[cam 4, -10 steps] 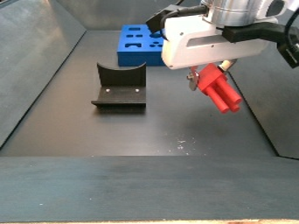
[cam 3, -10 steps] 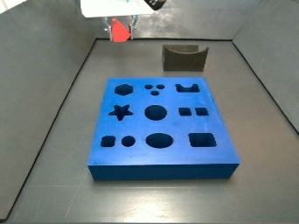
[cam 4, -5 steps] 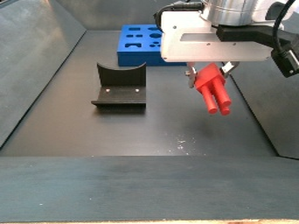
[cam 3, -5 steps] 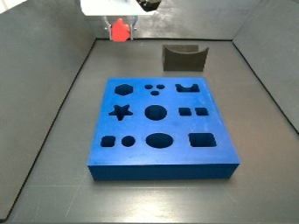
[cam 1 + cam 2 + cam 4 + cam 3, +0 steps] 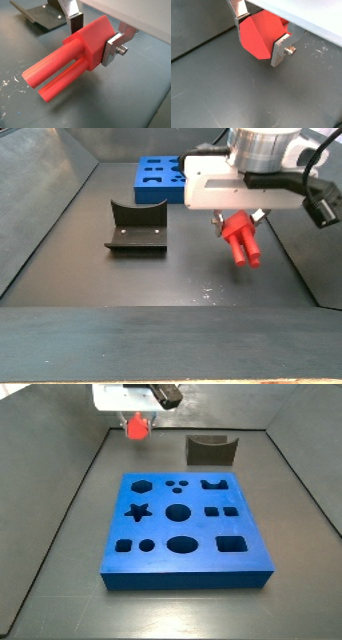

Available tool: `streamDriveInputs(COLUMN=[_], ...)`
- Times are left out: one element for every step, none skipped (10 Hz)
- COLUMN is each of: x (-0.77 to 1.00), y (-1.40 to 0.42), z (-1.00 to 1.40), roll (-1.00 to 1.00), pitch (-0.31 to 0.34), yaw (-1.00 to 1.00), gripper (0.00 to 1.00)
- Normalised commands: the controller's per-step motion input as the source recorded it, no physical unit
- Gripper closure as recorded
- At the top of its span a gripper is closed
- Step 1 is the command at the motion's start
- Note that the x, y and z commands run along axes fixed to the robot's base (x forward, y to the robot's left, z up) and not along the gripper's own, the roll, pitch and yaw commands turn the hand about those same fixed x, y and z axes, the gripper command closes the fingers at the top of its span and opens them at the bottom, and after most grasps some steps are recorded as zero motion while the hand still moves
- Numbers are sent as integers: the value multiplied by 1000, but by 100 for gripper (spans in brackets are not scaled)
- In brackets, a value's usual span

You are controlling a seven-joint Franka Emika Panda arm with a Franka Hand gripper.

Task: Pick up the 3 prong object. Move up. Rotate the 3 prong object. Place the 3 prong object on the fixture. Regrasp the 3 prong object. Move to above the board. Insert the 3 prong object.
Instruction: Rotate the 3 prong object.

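Observation:
The red-orange 3 prong object (image 5: 70,60) (image 5: 261,36) (image 5: 242,238) (image 5: 135,427) hangs in the air, clamped by its block end between the silver fingers. My gripper (image 5: 93,36) (image 5: 260,36) (image 5: 238,220) (image 5: 135,417) is shut on it, prongs pointing down and away from the jaws. In a side view the dark fixture (image 5: 135,228) stands on the floor to the left of the held piece; in the other it (image 5: 210,450) lies to its right. The blue board (image 5: 183,530) (image 5: 159,180) lies flat, cut-outs up, apart from the gripper.
Grey walls (image 5: 67,474) close in the dark floor on both sides. A corner of the fixture (image 5: 43,15) shows behind the held piece in a wrist view. White scratches (image 5: 207,293) mark the floor below the gripper.
The gripper has turned with the 3 prong object in it: the prongs have swung from a slant to the right toward pointing straight down. Grip unchanged.

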Motion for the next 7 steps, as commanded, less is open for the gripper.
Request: streamDriveInputs(x=[42, 42, 36, 37, 32, 31, 30], y=[5, 5, 4, 7, 10, 13, 12], z=[-645, -563, -488, -392, -330, -264, -194], roll=[-72, -81, -91, -105, -116, -123, -133], pitch=[-56, -73, -85, -97, -101, -110, -120], yaw=[16, 16, 16, 17, 20, 20, 23], gripper=[100, 100, 100, 100, 100, 100, 100])
